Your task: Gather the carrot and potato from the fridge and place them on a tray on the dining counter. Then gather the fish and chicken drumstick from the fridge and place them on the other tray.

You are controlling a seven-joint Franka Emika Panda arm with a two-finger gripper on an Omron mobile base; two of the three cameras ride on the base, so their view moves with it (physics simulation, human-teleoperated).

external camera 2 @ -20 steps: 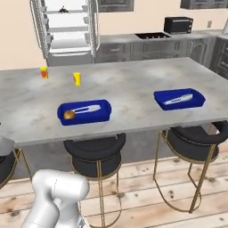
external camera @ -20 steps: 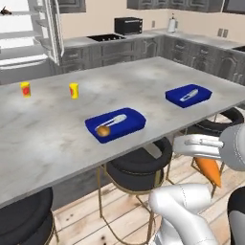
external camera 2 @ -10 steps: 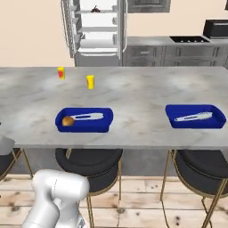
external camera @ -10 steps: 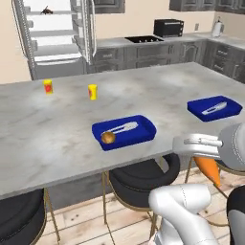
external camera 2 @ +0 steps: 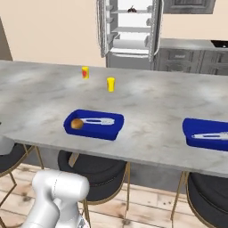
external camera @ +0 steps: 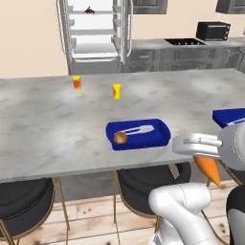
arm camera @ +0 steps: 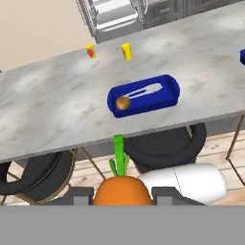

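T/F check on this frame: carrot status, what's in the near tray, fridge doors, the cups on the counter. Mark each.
1. The gripper holds the carrot. True.
2. The carrot already lies in the near blue tray. False: it hangs below the counter edge, off the tray.
3. The potato sits at one end of that tray. True.
4. The fridge doors are shut. False: they stand open, shelves showing.
5. Two small yellow cups stand on the dining counter. True.
6. The other blue tray holds a potato. False: no potato shows in it.
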